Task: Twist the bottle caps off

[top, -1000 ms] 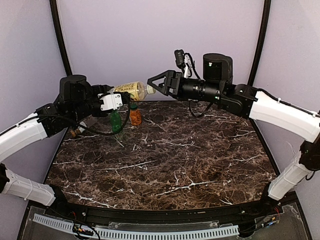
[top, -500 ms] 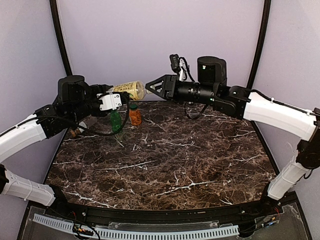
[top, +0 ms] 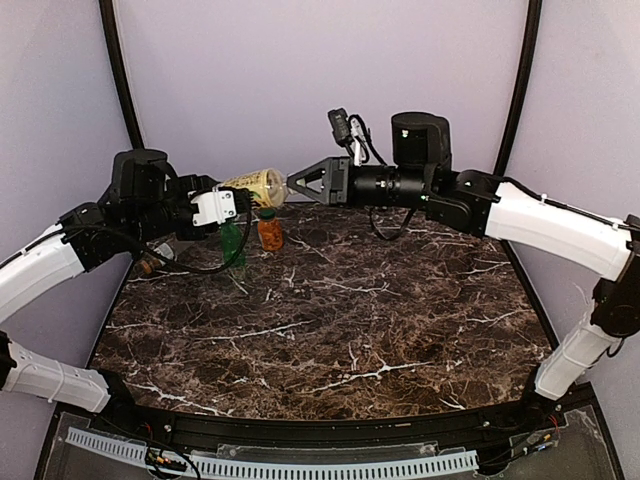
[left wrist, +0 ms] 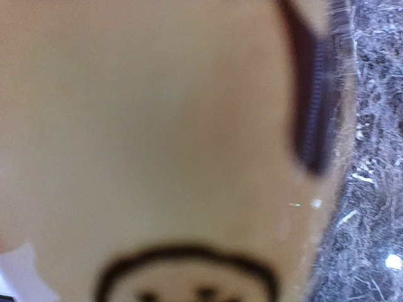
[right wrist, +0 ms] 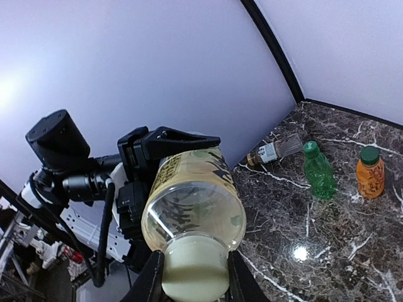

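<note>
The pale yellow bottle (top: 256,186) is held on its side in the air above the table's far left, with my left gripper (top: 240,194) shut round its body. Its cream cap (right wrist: 195,270) points at my right gripper (right wrist: 194,280), which is shut on it, one finger on each side. In the left wrist view the yellow bottle (left wrist: 157,126) fills the frame, blurred. The green bottle (top: 232,243) and the orange bottle (top: 270,230) stand upright on the table under the held bottle, caps on. The clear bottle with the white label (right wrist: 275,150) lies on its side near the back wall.
The dark marble table (top: 350,320) spreads toward the near edge. A purple wall (top: 300,80) stands close behind the bottles, with black poles at both sides. Both arms meet above the far left corner.
My right gripper has moved left onto the cap of the yellow bottle and closed on it. The left gripper has kept its hold and shifted slightly left.
</note>
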